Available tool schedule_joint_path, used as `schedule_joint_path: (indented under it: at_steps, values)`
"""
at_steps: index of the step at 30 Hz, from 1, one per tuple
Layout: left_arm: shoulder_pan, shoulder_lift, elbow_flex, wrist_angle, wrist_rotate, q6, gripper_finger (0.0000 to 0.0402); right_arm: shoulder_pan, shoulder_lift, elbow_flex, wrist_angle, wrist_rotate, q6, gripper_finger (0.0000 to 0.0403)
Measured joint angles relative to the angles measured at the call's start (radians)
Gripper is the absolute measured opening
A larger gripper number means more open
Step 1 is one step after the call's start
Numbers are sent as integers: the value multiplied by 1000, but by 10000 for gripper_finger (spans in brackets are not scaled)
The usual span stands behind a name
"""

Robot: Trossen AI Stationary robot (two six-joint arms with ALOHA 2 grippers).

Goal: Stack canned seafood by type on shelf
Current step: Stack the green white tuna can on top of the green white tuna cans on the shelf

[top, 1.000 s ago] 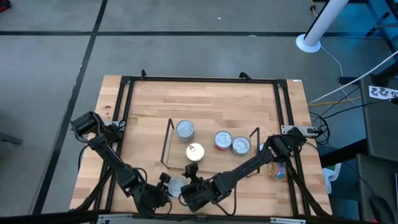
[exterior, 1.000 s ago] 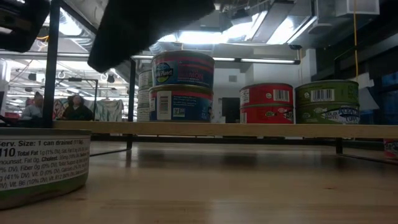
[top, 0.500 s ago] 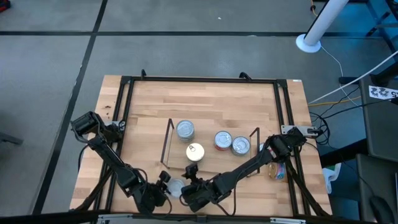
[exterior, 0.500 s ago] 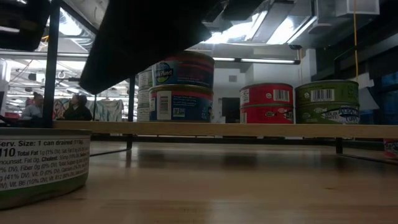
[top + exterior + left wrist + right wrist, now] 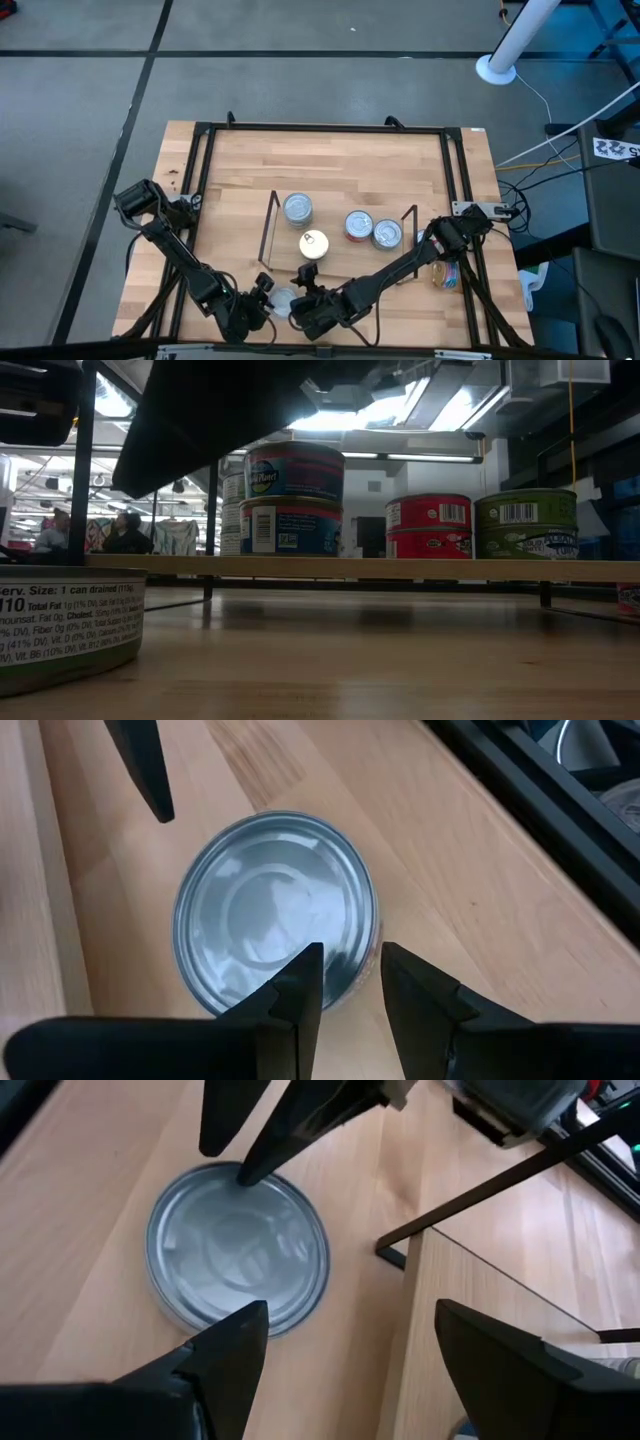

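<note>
The wooden table (image 5: 330, 160) carries the shelf (image 5: 340, 262) with sorted tins. One silver-topped tin (image 5: 284, 300) lies on the table, before the shelf's left wire upright (image 5: 268, 232). My right tool (image 5: 345, 1355) hovers above it, spread wide, holding nothing; my left tool (image 5: 352, 982) waits beside, nearly closed, empty. The tin looks stiff, slippery: I should pinch its sides. The upright stands near.

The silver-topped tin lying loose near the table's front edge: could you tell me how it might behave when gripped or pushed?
The tin looks rigid, so probably won't deform. Flat and low, it seems unlikely to tip. Its smooth lid may be slippery.
</note>
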Motion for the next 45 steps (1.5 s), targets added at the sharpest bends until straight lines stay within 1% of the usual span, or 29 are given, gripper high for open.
schedule_joint_path:
  at_steps: [9,11,18,28,32,35,38,40,45]
  values:
    - [0,2,0,0,-12,19,100,0,0,0,1,16,3,287]
    - [0,2,0,-2,-15,19,100,0,1,0,2,16,25,287]
    - [-6,7,0,-6,-16,57,100,0,38,-24,10,30,50,287]
    - [-20,50,3,9,-52,93,98,1,62,-23,34,41,51,287]
    - [-34,49,3,9,-88,151,75,1,63,-23,33,39,51,287]
    - [-41,50,3,9,-95,170,44,0,63,-23,32,33,51,287]
    - [-42,47,4,10,-95,155,12,0,64,-23,32,34,50,287]
    - [-43,47,4,13,-93,129,6,0,64,-23,31,35,50,287]
    - [-43,47,7,11,-93,107,3,0,65,-21,30,40,50,287]
